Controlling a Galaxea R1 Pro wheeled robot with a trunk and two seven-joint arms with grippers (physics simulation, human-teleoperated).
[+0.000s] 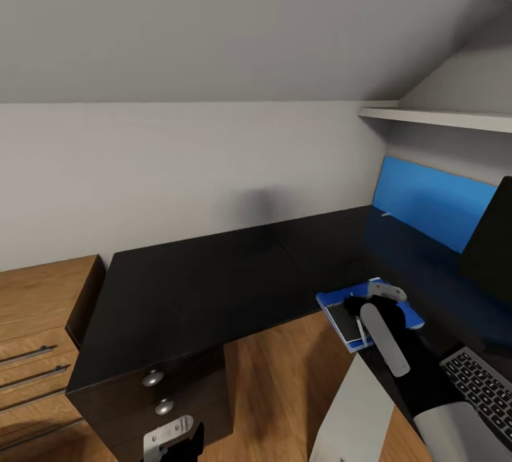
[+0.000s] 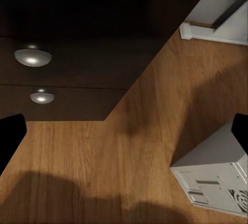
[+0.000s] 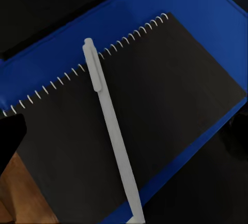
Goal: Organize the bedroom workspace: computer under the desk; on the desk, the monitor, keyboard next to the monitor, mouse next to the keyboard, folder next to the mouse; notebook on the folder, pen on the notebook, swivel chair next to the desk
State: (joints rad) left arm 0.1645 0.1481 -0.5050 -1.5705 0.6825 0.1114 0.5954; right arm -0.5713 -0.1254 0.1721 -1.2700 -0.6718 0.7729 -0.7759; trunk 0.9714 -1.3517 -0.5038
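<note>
Right end effector (image 1: 370, 305): hovers over the stack at the worktop's front edge; in the right wrist view dark fingertips sit at the 2 sides of the picture, well apart, and the pen lies free between them, so I judge it open and holding nothing
Left end effector (image 1: 171, 441): low beside the drawers, fingers spread wide apart in its wrist view, empty, seemingly parked out of the way
Pen (image 3: 111, 131): lies diagonally across the notebook, clip end near the spiral binding
Notebook (image 3: 155, 110): dark cover, flat on the folder, blue showing along 3 sides
Folder (image 1: 333, 300): on the black worktop (image 1: 192, 284), 1 corner close to the edge over the wood floor
Keyboard (image 1: 483, 384): on the worktop just beside the right arm, so the stack sits near it
Monitor (image 1: 494, 234): dark edge at the far right
Computer (image 2: 217, 175): on the floor, near the drawer unit (image 2: 57, 69)
Judgement: stacking looks done; the chair step may remain
</note>
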